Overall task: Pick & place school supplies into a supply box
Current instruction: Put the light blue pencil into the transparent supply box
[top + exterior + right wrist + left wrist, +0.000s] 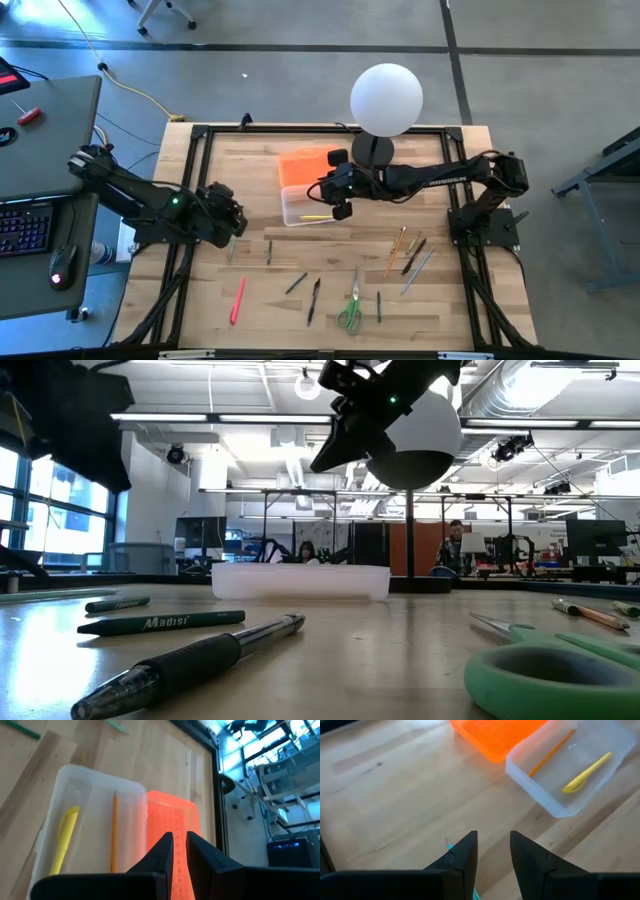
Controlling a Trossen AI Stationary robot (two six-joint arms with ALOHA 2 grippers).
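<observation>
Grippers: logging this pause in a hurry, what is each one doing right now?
Left gripper: fingers open, empty, raised over the table.
Right gripper: fingers nearly shut, empty, above the supply box.

"Madisi" in white on the green pen [160,623], low view, nothing else readable

We are in a robotics lab or workshop: our wooden desk [300,300] sits in a black frame on a grey concrete floor [540,60], beside a side bench with a keyboard [22,228] and mouse [60,266]. Beyond it we see an open hall with exposed ceiling ducts [540,400], strip lights, large windows [60,520], more workstations with monitors [595,540], and seated people [455,545].
</observation>
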